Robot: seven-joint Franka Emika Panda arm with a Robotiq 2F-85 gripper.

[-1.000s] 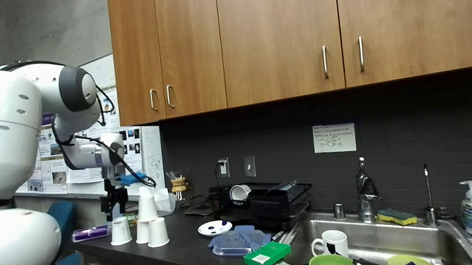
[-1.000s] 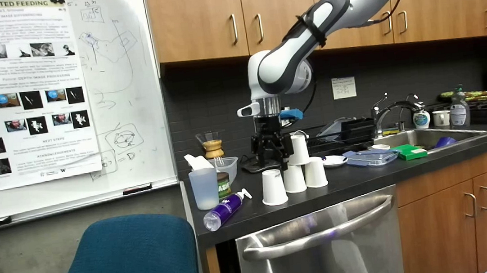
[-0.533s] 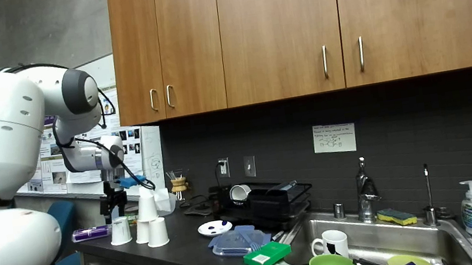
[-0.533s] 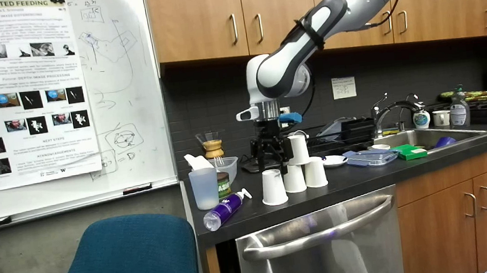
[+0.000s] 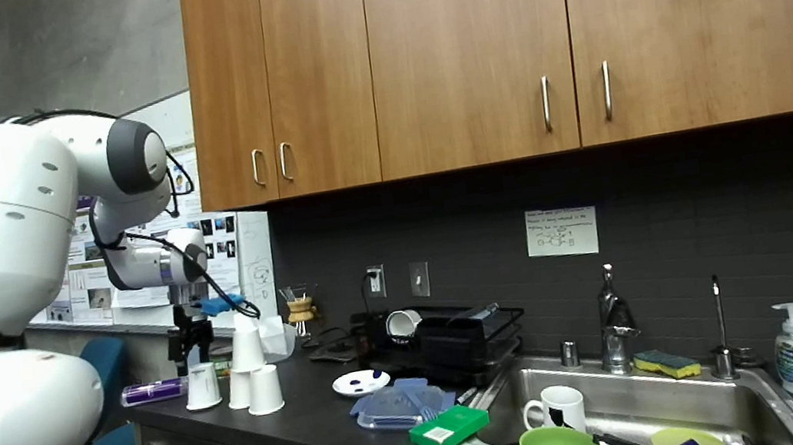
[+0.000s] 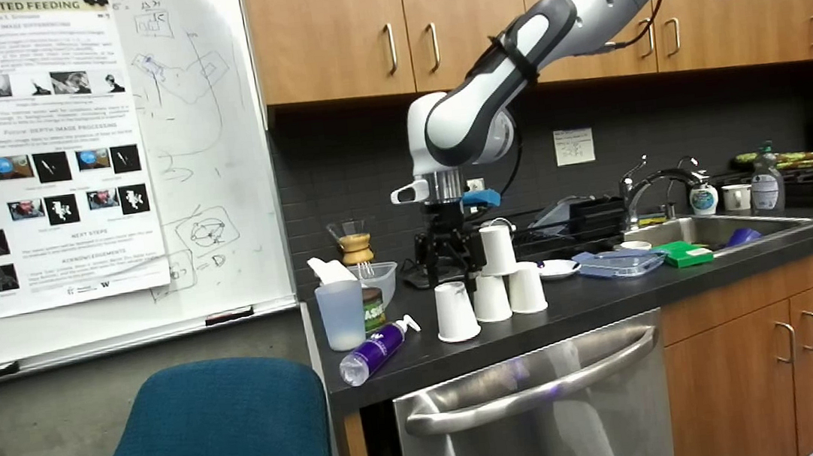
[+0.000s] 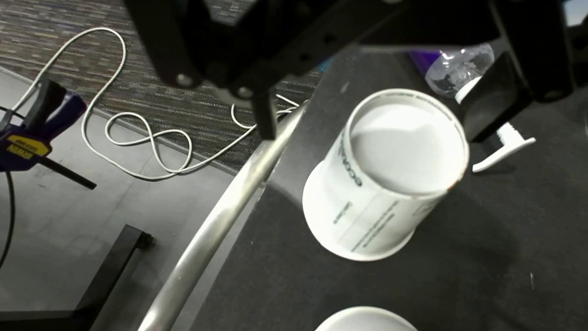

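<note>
One hand [image 7: 371, 133]: two fingers [image 7: 265, 115] spread apart, gripping nothing. One white cup [image 7: 386, 174], upside down on worktop [image 7: 468, 276], shows between them in wrist view; contact, can't tell. Three more upside-down cups just beside: two lower cups [image 6: 527, 289], one top cup [image 6: 497, 251] bridging both. Four cups total. One purple pump bottle [image 6: 374, 352] lies near, one blue tumbler [image 6: 342, 316] beside it. Farther along: one spotted plate [image 5: 359, 384], one green box [image 5: 450, 429].
</note>
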